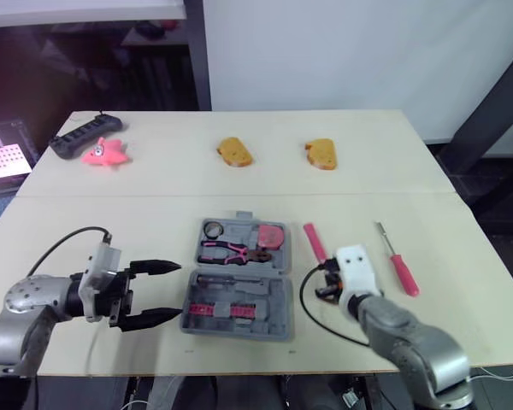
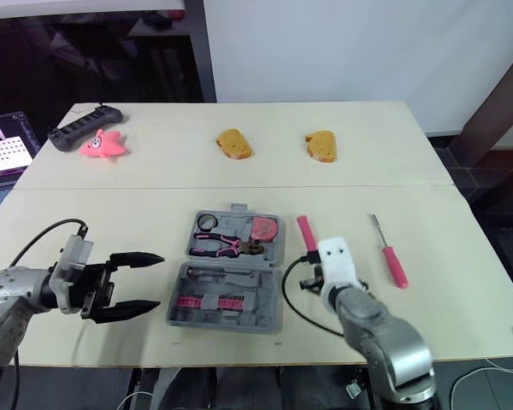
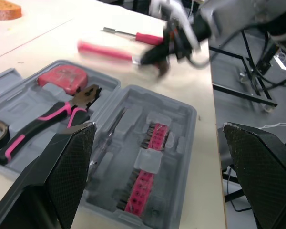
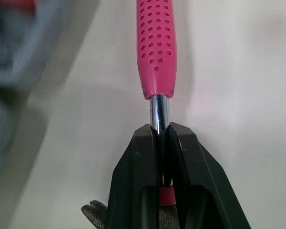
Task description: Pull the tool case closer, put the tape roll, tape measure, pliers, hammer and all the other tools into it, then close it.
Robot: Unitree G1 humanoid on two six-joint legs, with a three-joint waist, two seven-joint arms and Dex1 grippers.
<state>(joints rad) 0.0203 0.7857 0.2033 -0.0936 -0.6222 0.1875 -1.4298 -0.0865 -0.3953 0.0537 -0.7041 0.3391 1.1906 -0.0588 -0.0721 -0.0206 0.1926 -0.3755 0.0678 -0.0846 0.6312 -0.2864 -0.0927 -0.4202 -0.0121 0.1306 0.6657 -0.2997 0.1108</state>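
Note:
The grey tool case (image 1: 278, 299) lies open at the table's front centre. Its far half holds a tape roll (image 1: 212, 229), pink-handled pliers (image 1: 229, 251) and a red tape measure (image 1: 271, 235). A pink bit strip (image 1: 218, 310) sits in the near half. Right of the case lies the pink-handled hammer (image 1: 314, 242). My right gripper (image 1: 327, 286) is shut on its metal shaft (image 4: 159, 112), just below the pink grip (image 4: 156, 47). A red screwdriver (image 1: 398, 263) lies further right on the table. My left gripper (image 1: 158, 293) stands open just left of the case, holding nothing.
Two bread pieces (image 1: 234, 152) (image 1: 321, 154) lie at the back of the table. A pink toy (image 1: 105, 154) and a black power strip (image 1: 85, 135) are at the back left. A laptop screen (image 1: 4, 154) stands off the table's left edge.

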